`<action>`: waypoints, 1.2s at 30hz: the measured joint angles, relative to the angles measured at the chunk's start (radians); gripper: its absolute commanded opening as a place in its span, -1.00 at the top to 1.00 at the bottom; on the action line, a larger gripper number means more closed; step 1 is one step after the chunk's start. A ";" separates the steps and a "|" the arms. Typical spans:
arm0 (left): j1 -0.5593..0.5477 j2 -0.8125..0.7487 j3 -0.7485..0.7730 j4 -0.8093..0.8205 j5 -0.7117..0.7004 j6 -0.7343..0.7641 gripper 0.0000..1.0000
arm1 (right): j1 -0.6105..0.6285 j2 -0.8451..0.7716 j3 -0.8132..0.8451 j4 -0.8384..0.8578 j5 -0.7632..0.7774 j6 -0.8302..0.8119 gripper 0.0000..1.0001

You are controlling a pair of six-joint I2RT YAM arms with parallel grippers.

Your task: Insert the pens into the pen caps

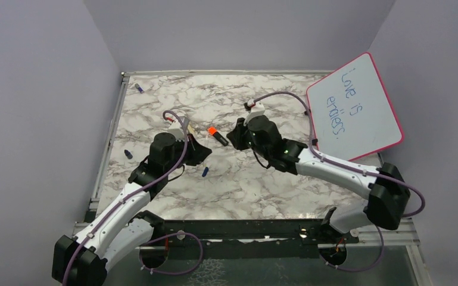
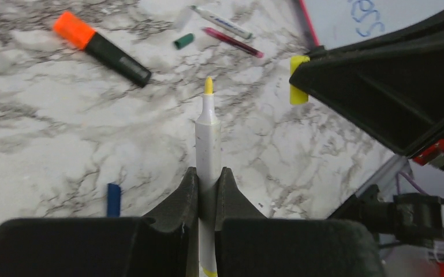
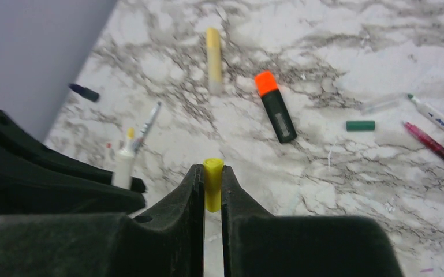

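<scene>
Top view: the left gripper point(image 1: 198, 151) and right gripper point(image 1: 236, 134) are shown close together at mid-table, a black highlighter point(image 1: 217, 136) lying between them. Left wrist view: a yellow-tipped white pen point(image 2: 208, 144) is clamped in the closed left jaws; right wrist view: a yellow cap point(image 3: 212, 170) is pinched in the nearly closed right jaws, just right of the pen.

Left claw point(image 2: 208, 174) clamped, right claw point(image 3: 212, 173) clamped

The yellow-tipped pen point(image 2: 207, 138) is partly hidden between the left fingers point(image 2: 183, 202), its rear cut off.
</scene>
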 measured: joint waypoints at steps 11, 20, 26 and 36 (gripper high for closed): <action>-0.063 0.014 -0.066 0.327 0.286 -0.077 1.00 | 0.000 -0.280 -0.105 0.238 -0.037 0.117 0.79; -0.106 -0.012 -0.074 0.395 0.334 -0.092 1.00 | 0.000 -0.285 -0.106 0.263 -0.093 0.193 0.80; -0.107 -0.037 -0.082 0.411 0.344 -0.097 1.00 | 0.000 -0.284 -0.106 0.247 -0.104 0.228 0.80; -0.107 -0.064 -0.092 0.426 0.351 -0.100 1.00 | 0.000 -0.268 -0.106 0.222 -0.124 0.253 0.80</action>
